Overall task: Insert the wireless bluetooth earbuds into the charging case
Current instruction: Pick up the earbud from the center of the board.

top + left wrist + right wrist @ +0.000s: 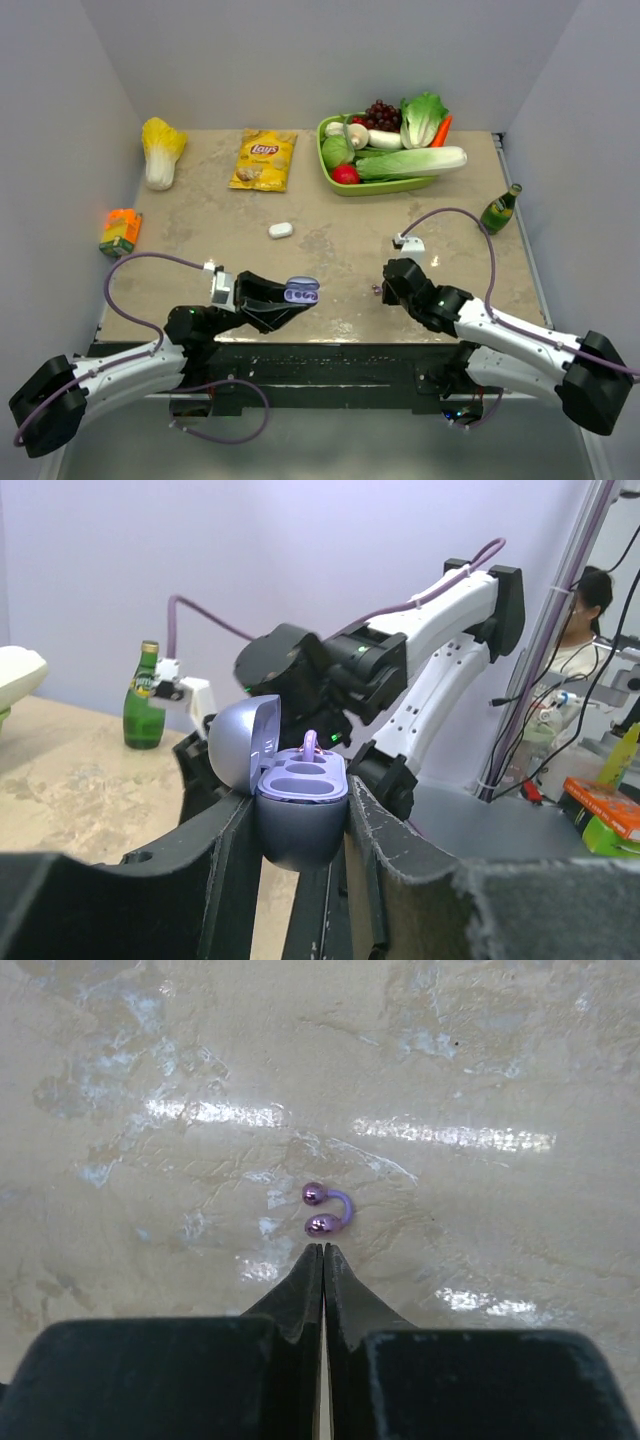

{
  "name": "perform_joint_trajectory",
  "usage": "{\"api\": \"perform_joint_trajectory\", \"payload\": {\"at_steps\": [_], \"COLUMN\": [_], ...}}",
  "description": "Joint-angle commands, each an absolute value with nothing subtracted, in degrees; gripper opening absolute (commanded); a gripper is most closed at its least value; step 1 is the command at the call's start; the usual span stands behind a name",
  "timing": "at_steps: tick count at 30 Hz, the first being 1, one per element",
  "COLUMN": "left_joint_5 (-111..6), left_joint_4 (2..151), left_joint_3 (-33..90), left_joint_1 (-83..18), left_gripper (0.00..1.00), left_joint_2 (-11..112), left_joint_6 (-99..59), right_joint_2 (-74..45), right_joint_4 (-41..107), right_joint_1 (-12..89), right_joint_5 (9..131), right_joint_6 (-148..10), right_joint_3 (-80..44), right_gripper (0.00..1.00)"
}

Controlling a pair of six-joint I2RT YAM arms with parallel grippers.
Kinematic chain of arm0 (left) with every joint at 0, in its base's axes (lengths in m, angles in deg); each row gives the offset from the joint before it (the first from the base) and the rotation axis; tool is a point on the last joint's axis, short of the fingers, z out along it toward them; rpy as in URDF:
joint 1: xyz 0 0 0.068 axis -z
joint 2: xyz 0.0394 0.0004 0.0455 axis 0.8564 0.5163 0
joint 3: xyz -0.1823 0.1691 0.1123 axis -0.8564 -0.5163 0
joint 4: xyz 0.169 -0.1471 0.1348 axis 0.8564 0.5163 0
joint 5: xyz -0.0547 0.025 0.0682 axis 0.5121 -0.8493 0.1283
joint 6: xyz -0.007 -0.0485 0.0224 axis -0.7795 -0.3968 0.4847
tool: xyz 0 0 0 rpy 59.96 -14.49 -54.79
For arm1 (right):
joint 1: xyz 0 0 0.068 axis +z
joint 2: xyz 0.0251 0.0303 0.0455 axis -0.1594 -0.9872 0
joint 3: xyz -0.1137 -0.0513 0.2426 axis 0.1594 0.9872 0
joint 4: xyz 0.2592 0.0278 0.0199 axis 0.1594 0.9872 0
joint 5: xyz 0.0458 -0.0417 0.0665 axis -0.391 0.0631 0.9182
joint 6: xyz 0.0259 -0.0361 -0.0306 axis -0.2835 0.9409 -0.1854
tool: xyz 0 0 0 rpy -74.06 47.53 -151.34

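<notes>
Clearly, left gripper [298, 832] clamps the lilac case [301, 780], right gripper [323, 1253] closed empty; bag [264, 161] reads Lay's

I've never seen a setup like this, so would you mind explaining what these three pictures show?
Two robot arms sit at the near edge of a table. The top picture looks down from above; the other two come from a camera on each wrist. The left gripper holds an open purple case with one earbud standing in it. The right gripper is shut and empty; a second earbud lies on the table just ahead. Behind are a white case, chips, cabbage, carton, bottle and vegetable tray.
</notes>
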State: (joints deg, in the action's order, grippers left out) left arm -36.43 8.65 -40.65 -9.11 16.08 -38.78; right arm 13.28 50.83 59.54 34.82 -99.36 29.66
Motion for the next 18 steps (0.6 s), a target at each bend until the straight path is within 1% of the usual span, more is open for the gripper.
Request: {"api": "perform_joint_trajectory", "payload": {"at_steps": [1,6,9,18], "left_joint_5": [-42.28,-43.34,-43.69,-43.87], "left_joint_4": [-3.44,-2.91,-2.91,-2.30], "left_joint_3": [-43.02,-43.72,-45.92,-46.62], "left_joint_1": [-6.27,-5.39,-5.39,-5.39], "left_gripper": [0.00,0.00,0.00,0.00], "left_joint_2": [16.13,15.17,14.29,13.93], "left_joint_6": [-36.06,-35.70,-35.70,-35.70], "right_joint_2": [9.06,2.30,0.27,-1.14], "right_joint_4": [41.90,39.07,37.93,36.97], "right_joint_1": [55.59,53.56,53.38,53.30], "right_joint_5": [40.27,42.31,42.57,43.19], "right_joint_6": [-105.81,-107.83,-108.53,-108.71], "right_joint_3": [30.93,31.81,31.98,32.42], "right_gripper": [0.00,0.00,0.00,0.00]}}
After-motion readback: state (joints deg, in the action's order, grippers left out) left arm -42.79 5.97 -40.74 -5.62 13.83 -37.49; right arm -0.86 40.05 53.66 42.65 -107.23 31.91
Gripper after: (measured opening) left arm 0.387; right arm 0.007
